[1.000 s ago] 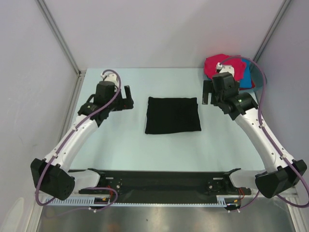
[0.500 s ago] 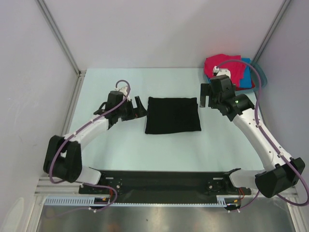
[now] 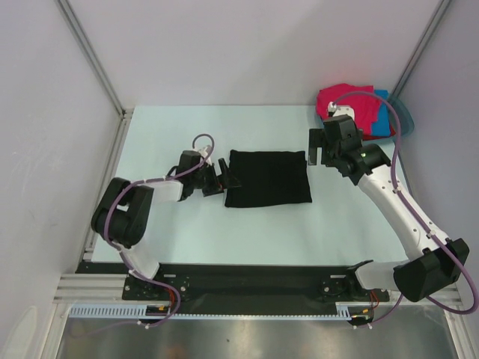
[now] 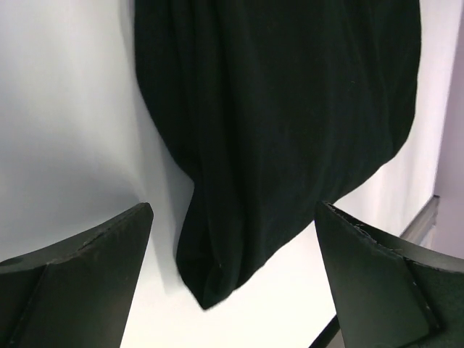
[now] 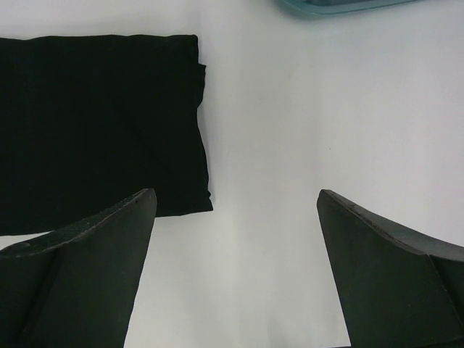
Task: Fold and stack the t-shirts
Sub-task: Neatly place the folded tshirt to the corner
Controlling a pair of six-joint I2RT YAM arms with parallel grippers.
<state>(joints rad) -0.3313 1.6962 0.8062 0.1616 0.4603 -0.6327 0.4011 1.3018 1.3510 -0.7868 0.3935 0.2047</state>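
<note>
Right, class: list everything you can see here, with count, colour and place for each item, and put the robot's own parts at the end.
black t-shirt: one, black, folded flat at the table's centre
magenta-pink t-shirt: one visible, magenta-pink, bunched in the basin
blue t-shirt: one visible, bright blue, in the basin beside the pink one
basin: one, teal, far right corner
table: one, pale, under everything
left end effector: one, black, open, at the black t-shirt's left edge
right end effector: one, black, open, over bare table just right of the black t-shirt

Lab robot cell. White wall panels [image 3: 247,45] in aluminium framing [image 3: 93,57] box in a pale surface [image 3: 187,224]. Slotted rail [image 3: 247,311] at front.
</note>
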